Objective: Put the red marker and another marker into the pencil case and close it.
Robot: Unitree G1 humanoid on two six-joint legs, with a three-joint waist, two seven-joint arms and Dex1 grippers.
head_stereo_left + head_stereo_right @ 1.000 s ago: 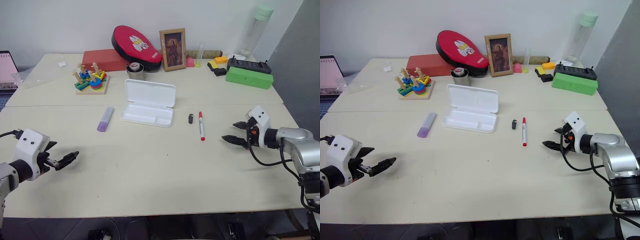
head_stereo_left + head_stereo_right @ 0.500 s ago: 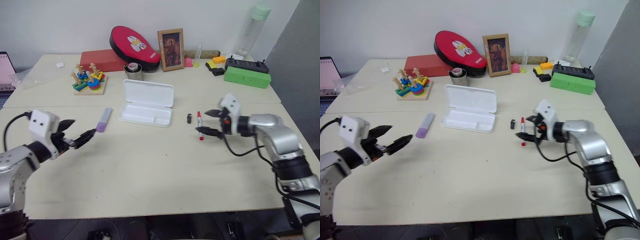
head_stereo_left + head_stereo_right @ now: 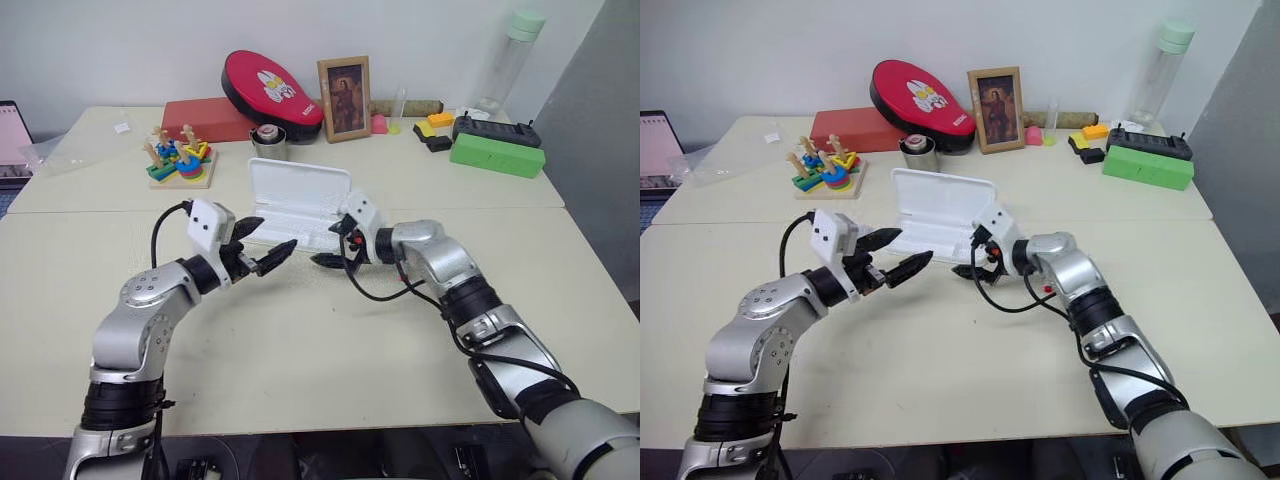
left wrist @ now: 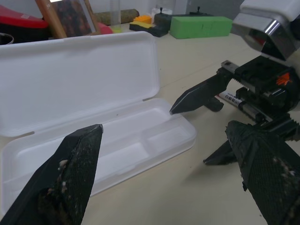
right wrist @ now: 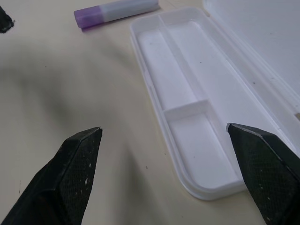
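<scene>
The white pencil case lies open in the middle of the table, its lid tilted up behind the empty tray. My left gripper and my right gripper face each other just in front of the tray, a short gap apart; both are open and hold nothing. The lilac marker lies on the table beyond the tray's left end. The red marker lies right of the case, mostly hidden behind my right gripper; its red end peeks out below my right forearm.
Along the back of the table stand a wooden stacking toy, a red box, a red oval pad, a metal cup, a picture frame, a green box and a tall bottle.
Both arms have swung inward from the table's sides and now meet in front of the open case. The right gripper passed over the red marker. Both grippers stayed open.
</scene>
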